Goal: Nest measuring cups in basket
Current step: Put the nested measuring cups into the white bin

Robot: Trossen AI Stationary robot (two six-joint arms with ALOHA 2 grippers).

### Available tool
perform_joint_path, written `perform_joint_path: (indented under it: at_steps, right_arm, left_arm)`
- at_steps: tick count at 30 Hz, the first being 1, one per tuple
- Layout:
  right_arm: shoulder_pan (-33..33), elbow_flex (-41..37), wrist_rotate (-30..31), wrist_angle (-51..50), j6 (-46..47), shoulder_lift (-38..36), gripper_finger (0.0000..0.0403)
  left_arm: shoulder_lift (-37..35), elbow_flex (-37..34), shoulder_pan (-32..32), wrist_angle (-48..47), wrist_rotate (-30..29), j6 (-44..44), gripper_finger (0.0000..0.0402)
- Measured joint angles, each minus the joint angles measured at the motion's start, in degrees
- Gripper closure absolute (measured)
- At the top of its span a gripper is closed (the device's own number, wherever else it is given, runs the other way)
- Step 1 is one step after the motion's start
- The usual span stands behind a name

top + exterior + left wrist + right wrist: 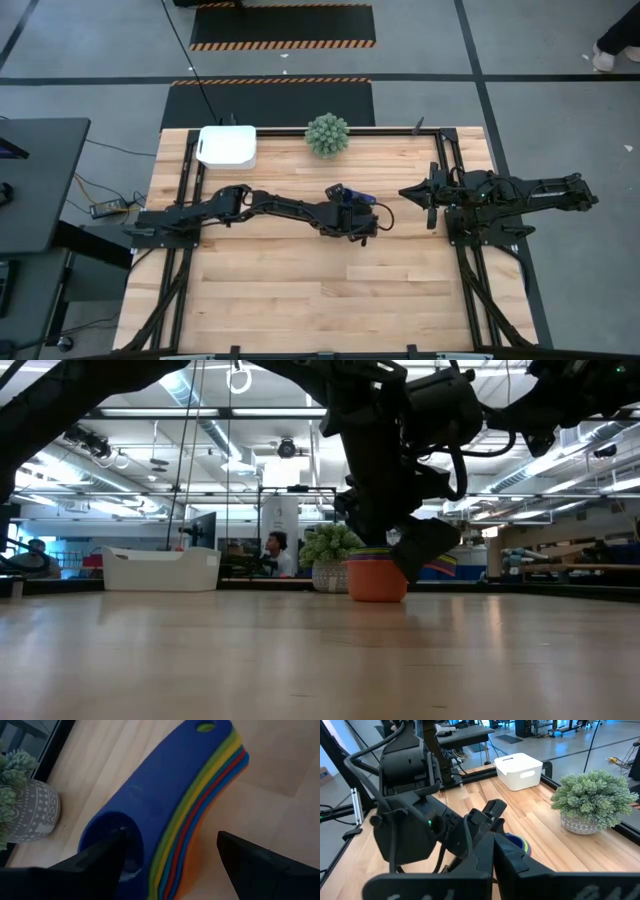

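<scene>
Near the middle of the wooden table (300, 300), the left gripper (352, 212) hangs low over the measuring cups (165, 815), a nested stack with the blue one on top and green, yellow, red and orange beneath, its fingers (260, 865) spread wide on either side of the stack without gripping it. At the far left corner sits the white basket (227, 146), well apart from the cups, with a potted plant (327, 134) between them along the far edge. Off to the right side, the right gripper (428, 192) waits with its fingers closed on nothing.
</scene>
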Motion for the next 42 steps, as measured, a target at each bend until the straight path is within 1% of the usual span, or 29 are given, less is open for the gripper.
perform_joint_path:
  at_steps: [10, 19, 26, 37, 42]
  right_arm:
    - [0.01, 0.0, 0.0, 0.02, -0.02, 0.0, 0.0389]
    - [0.0, 0.0, 0.0, 0.01, -0.02, 0.0, 0.0389]
    - [0.0, 0.0, -0.01, 0.02, -0.01, 0.0, 0.0389]
    - [0.0, 0.0, 0.0, 0.01, -0.02, 0.0, 0.0389]
    - [0.01, 0.0, 0.0, 0.02, -0.02, 0.0, 0.0389]
  left_arm:
    - [0.0, 0.0, 0.66, -0.02, 0.07, -0.01, 0.0088]
    - [-0.04, 0.0, 0.7, 0.02, 0.52, -1.81, 0.0122]
    - [-0.04, 0.0, 0.7, -0.02, 0.67, -1.2, 0.0138]
    - [-0.07, 0.0, 0.41, 0.15, 1.18, -0.93, 0.0138]
    - [-0.07, 0.0, 0.57, 1.87, 1.57, 0.17, 0.0138]
